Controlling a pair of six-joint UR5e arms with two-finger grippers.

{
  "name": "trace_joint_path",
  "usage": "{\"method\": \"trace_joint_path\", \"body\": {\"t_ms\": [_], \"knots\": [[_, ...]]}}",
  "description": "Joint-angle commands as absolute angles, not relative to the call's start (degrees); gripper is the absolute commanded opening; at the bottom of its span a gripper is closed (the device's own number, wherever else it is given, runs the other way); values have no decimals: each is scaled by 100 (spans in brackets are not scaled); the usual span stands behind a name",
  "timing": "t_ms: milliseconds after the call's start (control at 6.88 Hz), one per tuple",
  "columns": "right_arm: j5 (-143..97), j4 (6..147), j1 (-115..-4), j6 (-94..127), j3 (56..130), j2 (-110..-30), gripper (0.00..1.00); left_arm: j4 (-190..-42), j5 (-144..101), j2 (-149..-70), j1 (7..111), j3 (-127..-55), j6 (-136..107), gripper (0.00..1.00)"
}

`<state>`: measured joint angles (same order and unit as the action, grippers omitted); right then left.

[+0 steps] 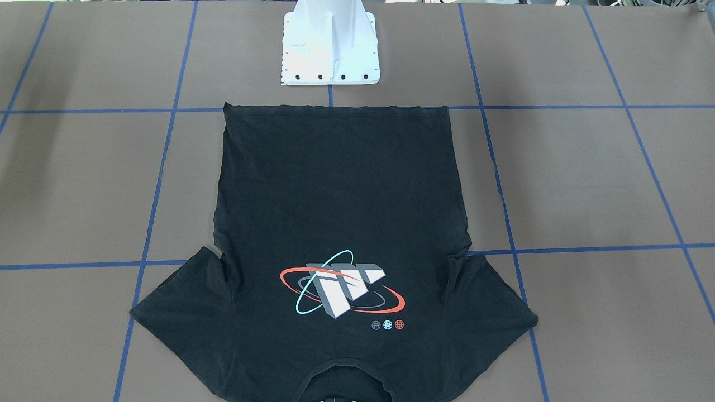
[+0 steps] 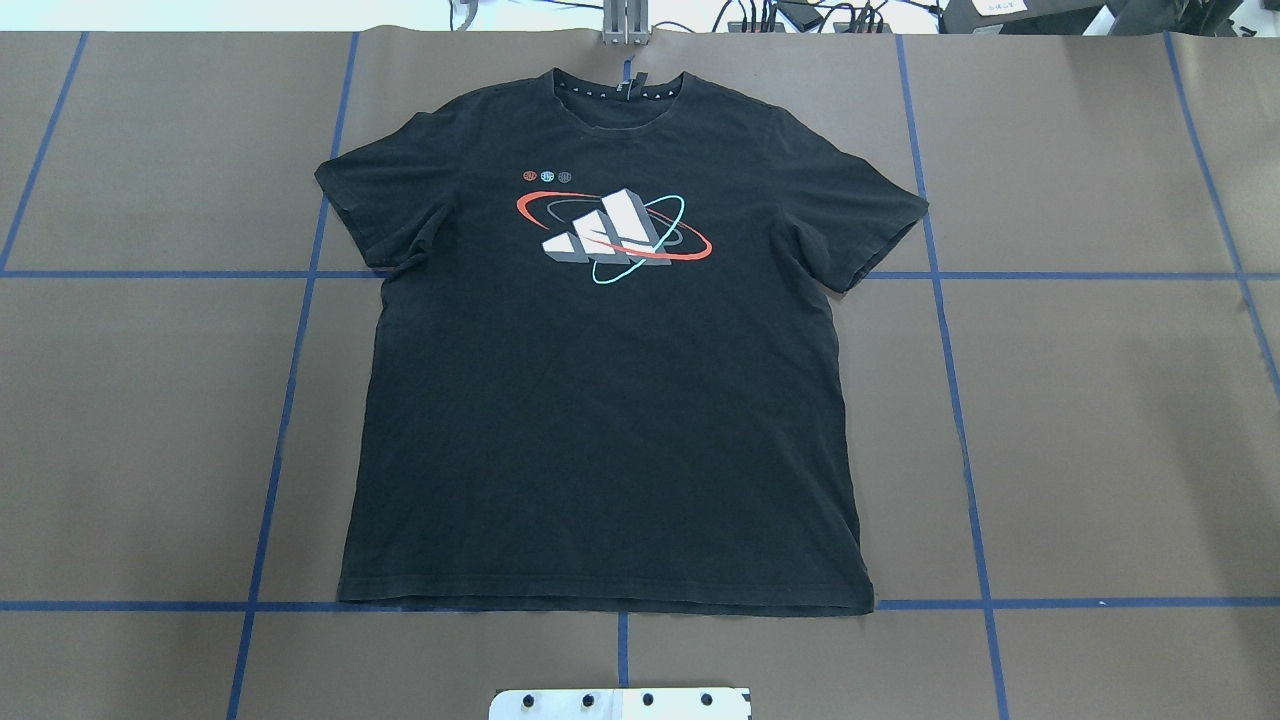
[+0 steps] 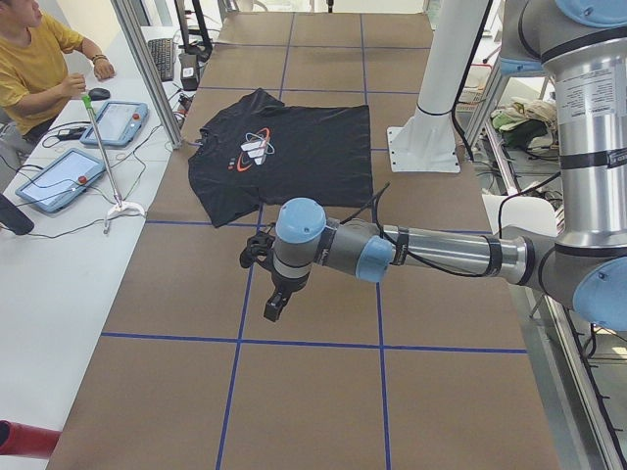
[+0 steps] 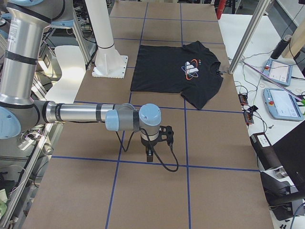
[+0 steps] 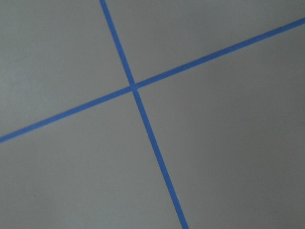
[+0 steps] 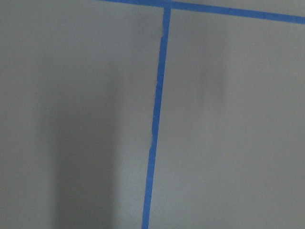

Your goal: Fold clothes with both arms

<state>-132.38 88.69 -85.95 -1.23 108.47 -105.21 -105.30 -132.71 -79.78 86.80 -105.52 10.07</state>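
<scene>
The black T-shirt (image 2: pixel 600 400) lies flat and spread out on the brown table, graphic side up, collar away from the robot's base. It also shows in the front-facing view (image 1: pixel 341 223), the left view (image 3: pixel 284 162) and the right view (image 4: pixel 174 71). My left gripper (image 3: pixel 275 306) shows only in the left view, hanging over bare table well off the shirt's side; I cannot tell if it is open or shut. My right gripper (image 4: pixel 149 156) shows only in the right view, over bare table off the shirt's other side; I cannot tell its state either.
The white pedestal base (image 1: pixel 330 47) stands just behind the shirt's hem. Blue tape lines (image 2: pixel 950 330) grid the table. A seated operator (image 3: pixel 34 59) and tablets (image 3: pixel 59 176) are at a side table; the tablets all lie on the same side.
</scene>
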Motion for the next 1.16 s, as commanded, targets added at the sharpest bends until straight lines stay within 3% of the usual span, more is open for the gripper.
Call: {"method": "trace_joint_path", "body": {"t_ms": [0, 436, 581, 872, 1018], "knots": [[-13228, 8703, -8596, -53, 10978, -9797, 100, -11693, -13202, -8024, 8675, -10521, 967, 100], [-13236, 8622, -8587, -53, 10480, -9021, 100, -12022, -13210, -9224, 8666, -10293, 958, 100], [-13245, 8622, -8587, -53, 10224, -8722, 100, -11971, -13245, -9985, 8614, -9857, 758, 100], [-13254, 8317, -8500, 218, 9863, -8220, 100, -12643, -13263, -10562, 8335, -9109, -661, 100], [-13228, 7792, -7899, 1168, 9757, -8105, 100, -13056, -13245, -10669, 7853, -9088, -1207, 100]]}}
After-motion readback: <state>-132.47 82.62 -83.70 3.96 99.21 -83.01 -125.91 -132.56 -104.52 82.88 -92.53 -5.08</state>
